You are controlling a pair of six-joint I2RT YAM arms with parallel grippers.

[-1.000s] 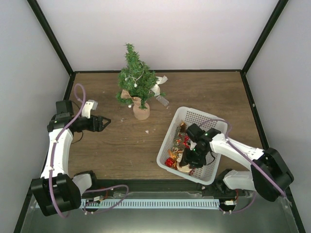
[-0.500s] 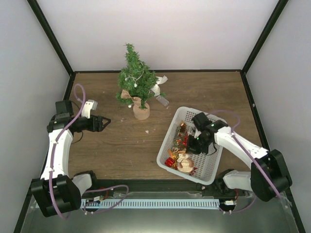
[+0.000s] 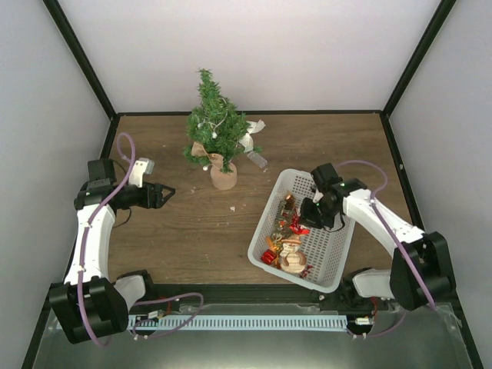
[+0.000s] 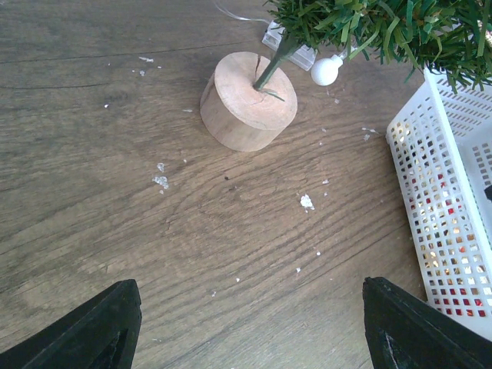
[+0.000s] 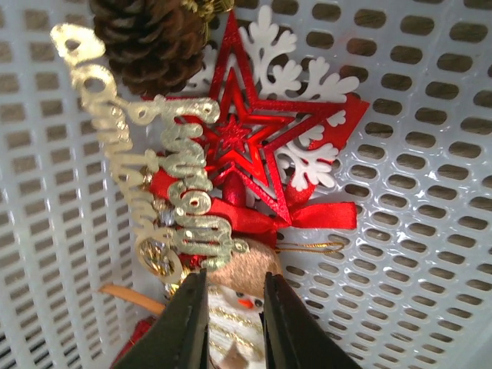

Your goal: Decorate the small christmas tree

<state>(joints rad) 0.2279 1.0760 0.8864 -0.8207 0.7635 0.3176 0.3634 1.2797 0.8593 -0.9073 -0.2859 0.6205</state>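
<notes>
**A:** Where is the small christmas tree?

**B:** It stands upright near the far edge of the wooden table, left of centre, on its round tan base. A thread with white beads hangs in its branches. Both arms are well apart from it.

**A:** And the ornaments?

**B:** They lie in a white plastic basket at the right front of the table, near the tree but not touching it. The right wrist view shows a red star lying over a white snowflake. A pine cone sits above the star, and gold glitter lettering runs down beside it.

**A:** What are the arms doing?

**B:** The left gripper hovers well above bare table to the left of the tree, fingers wide apart and holding nothing. The right gripper is down inside the basket, just beside the star's red ribbon. Its fingers are drawn close with a slim gap, and I cannot tell whether they pinch anything.

**A:** So which step is this?

**B:** My judgement is that it is picking an ornament out of the basket. This piece has not yet been hung.

**A:** What does the next move need?

**B:** It needs a sure hold on one piece only, since the ornaments lie tangled together. Then it needs a lift clear of the basket wall and a carry left and back to the tree. The ornament's loop must settle on a branch without tipping the tree.
</notes>
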